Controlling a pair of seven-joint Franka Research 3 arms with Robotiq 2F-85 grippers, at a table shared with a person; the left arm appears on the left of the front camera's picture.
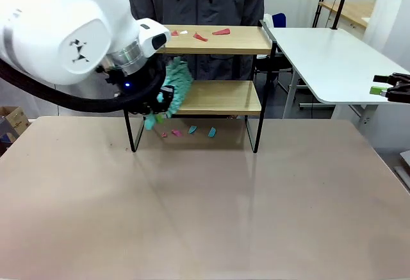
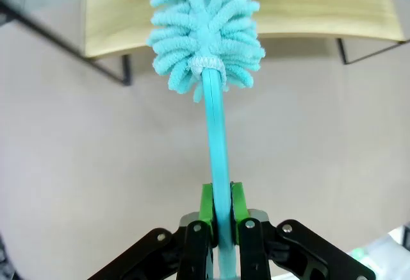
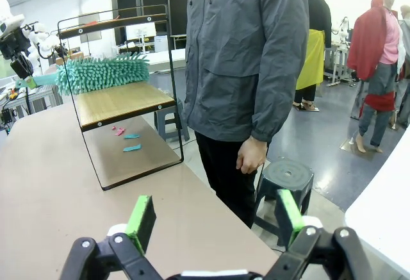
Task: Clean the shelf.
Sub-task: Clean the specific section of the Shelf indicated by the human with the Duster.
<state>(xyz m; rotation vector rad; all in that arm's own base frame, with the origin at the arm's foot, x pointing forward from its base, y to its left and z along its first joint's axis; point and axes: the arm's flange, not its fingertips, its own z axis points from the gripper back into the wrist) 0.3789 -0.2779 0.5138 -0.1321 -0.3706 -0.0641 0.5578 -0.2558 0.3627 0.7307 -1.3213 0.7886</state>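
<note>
Left wrist view: duster (image 2: 208, 30) pinched at handle by left gripper (image 2: 222, 198); soft head ahead over shelf (image 2: 320, 11), judged light, easily shoved; right gripper (image 3: 215, 219) spread.

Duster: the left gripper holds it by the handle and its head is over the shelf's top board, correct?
No. The left gripper holds the duster by the handle, but its head is over the lower board of the shelf, beneath the top board, as the right wrist view shows.
</note>
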